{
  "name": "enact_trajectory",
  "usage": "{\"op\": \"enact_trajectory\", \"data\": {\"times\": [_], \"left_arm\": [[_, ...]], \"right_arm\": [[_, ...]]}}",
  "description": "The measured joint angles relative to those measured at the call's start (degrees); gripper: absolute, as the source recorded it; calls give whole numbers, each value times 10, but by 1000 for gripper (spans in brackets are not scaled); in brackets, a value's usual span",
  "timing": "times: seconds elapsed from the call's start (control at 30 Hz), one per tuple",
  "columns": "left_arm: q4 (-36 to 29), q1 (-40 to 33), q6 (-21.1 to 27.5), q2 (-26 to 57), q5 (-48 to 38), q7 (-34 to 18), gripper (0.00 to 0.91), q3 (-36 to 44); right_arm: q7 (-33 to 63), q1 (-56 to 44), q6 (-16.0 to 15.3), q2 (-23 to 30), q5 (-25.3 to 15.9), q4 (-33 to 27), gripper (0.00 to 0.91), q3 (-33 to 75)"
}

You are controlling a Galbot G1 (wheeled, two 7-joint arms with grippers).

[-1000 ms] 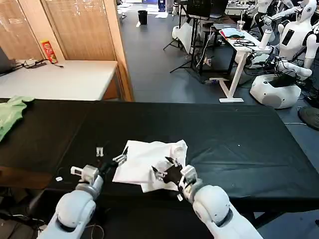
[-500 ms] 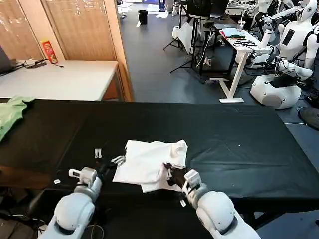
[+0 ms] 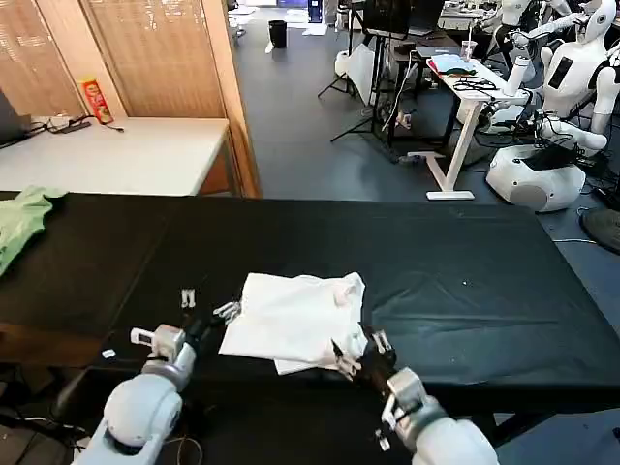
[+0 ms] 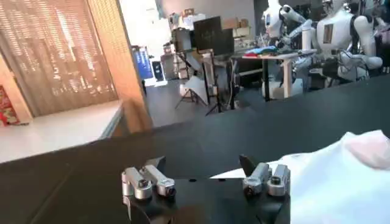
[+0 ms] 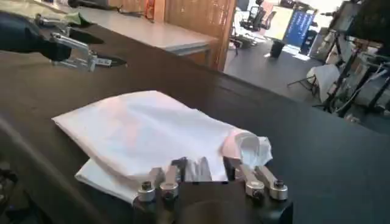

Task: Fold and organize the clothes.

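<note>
Our right gripper has backed off the soft, folded white T-shirt, jaws open, empty; our left gripper gapes beside it above the black tabletop.

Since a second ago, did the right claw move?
Yes. The right claw slid back off the white T-shirt toward the black table's near edge.

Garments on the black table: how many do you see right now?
2. The white T-shirt lies folded near the table's front edge, between the open left gripper and open right gripper. A light green garment lies at the far left edge, partly cropped.
</note>
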Motion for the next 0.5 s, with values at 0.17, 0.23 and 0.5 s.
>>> {"op": "enact_trajectory", "data": {"times": [0.17,0.23,0.5], "left_arm": [[14,0,-6,-7,-31,2,878,-6],[17,0,-5,-9,-52,3,878,-10],[52,-8,-1,-34,-154,15,878,-26]], "right_arm": [[24,-9,26,23,42,-12,878,11],[24,-3,31,36,45,-20,878,13],[21,-25,54,74,72,-19,878,55]]}}
